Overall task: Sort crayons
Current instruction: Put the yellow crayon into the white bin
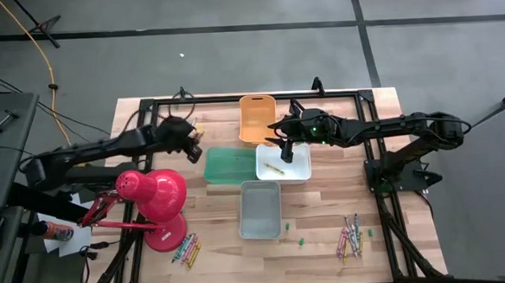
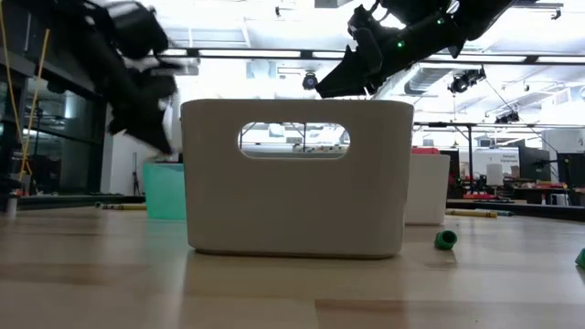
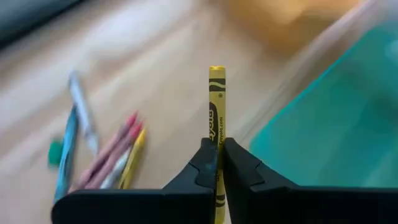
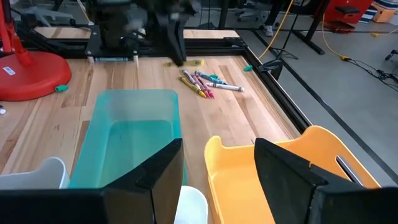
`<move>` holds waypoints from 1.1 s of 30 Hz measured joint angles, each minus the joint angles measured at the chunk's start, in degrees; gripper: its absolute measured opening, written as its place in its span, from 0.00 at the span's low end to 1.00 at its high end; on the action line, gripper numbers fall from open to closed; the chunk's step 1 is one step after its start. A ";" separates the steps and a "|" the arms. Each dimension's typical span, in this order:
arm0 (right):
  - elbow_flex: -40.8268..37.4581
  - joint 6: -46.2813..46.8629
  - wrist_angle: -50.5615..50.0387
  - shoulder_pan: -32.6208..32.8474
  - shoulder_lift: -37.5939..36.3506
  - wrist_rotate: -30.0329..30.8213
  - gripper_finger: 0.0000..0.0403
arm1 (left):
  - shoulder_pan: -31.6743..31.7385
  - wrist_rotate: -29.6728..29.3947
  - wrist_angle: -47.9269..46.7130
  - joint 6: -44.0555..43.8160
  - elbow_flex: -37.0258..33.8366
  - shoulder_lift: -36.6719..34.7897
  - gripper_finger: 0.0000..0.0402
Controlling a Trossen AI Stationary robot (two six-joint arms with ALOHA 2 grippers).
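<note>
A yellow crayon [image 3: 216,99] is lifted over the wood beside the green bin [image 1: 229,164], with my left gripper [image 3: 220,158] shut on it; in the high view the left gripper [image 1: 192,147] is left of that bin. More crayons [image 3: 109,158] lie on the table below it. Other crayon piles lie at the near left [image 1: 186,249] and near right [image 1: 351,236]. One yellow crayon [image 1: 274,169] lies in the white bin [image 1: 296,170]. My right gripper [image 4: 217,168] hangs open with nothing in it above the white bin, near the orange bin [image 1: 257,119]. My left gripper pinches the yellow crayon between its two fingertips, partway along its length [image 3: 216,134]. The fingers lie along the crayon, slanting down. One end [image 3: 216,70] sticks out forward past the fingertips. The crayon is lifted clear of the table.
A grey bin [image 1: 260,209] stands nearest the table's front edge. A red desk lamp [image 1: 156,198] fills the near left. A black frame [image 1: 365,110] runs round the table's back and sides. Small green specks [image 2: 445,239] lie by the grey bin.
</note>
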 joint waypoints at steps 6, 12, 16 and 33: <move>0.00 -0.07 0.00 0.01 0.00 -0.02 0.48 | -4.61 0.69 18.10 7.60 -1.19 -4.15 0.00; 0.00 -0.13 0.02 0.00 0.00 -0.66 0.48 | -7.49 6.82 43.99 12.15 -8.41 -1.00 0.00; 0.00 -0.15 0.02 0.00 0.00 -2.39 0.48 | -8.20 11.71 61.11 15.48 -13.35 4.09 0.00; 0.00 -0.15 2.46 0.02 0.00 -5.70 0.48 | -10.32 18.95 82.66 20.60 -12.29 20.06 0.00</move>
